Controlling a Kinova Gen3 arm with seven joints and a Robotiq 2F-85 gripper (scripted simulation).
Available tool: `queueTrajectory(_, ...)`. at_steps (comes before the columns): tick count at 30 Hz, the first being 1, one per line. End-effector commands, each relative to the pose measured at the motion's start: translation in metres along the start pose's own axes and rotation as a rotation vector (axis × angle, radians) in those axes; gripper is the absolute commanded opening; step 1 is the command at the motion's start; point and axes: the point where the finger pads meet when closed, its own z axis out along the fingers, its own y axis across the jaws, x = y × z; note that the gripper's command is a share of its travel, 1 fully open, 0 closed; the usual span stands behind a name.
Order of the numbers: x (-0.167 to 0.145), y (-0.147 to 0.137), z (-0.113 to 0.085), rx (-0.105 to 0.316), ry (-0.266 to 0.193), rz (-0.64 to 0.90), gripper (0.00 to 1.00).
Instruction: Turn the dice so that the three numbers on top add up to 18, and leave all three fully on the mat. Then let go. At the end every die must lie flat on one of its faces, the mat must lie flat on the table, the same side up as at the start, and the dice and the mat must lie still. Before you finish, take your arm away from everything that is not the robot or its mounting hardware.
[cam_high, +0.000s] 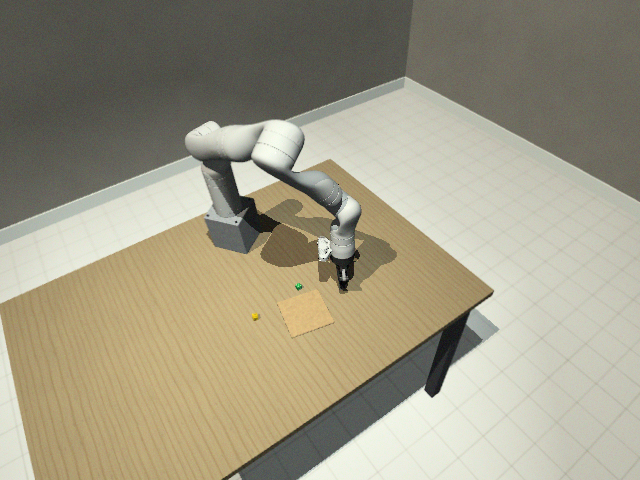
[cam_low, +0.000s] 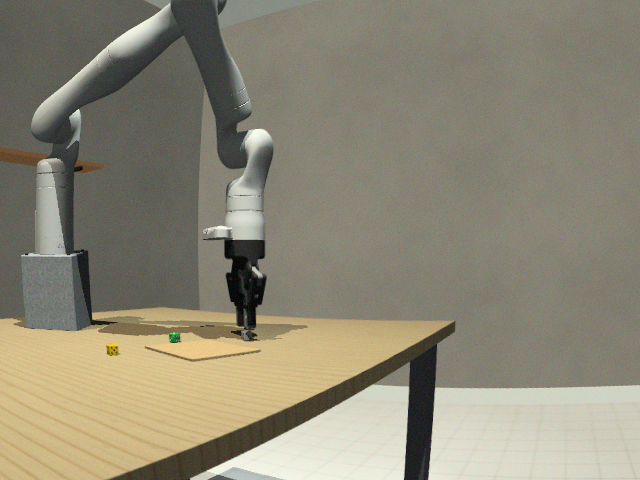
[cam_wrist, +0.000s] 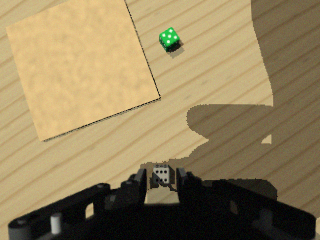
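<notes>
The tan mat (cam_high: 305, 312) lies flat on the table and also shows in the side view (cam_low: 202, 349) and the wrist view (cam_wrist: 82, 67). No die is on it. A green die (cam_high: 298, 286) (cam_low: 174, 337) (cam_wrist: 170, 38) sits on the table just beyond the mat's far edge. A yellow die (cam_high: 255, 316) (cam_low: 112, 349) sits to the mat's left. A white die (cam_wrist: 161, 176) (cam_low: 248, 335) with dark pips rests on the table to the right of the mat. My gripper (cam_low: 246, 325) points straight down just above it, fingers partly open (cam_wrist: 161, 182) with small gaps on both sides of the die.
The arm's grey base block (cam_high: 231, 229) stands at the table's back. The table's right edge (cam_low: 434, 330) runs some way to the right of the gripper. The arm's shadow covers the wood around the white die.
</notes>
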Motion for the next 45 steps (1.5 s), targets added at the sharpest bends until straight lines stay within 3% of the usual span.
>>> queueTrajectory(1,-0.001,0.0,-0.001,0.001,-0.001,0.0,0.31)
queueTrajectory(29,-0.001,0.0,0.0,0.001,-0.001,0.0,0.31)
queueTrajectory(45,-0.001,0.0,0.015,0.001,-0.001,0.0,0.31)
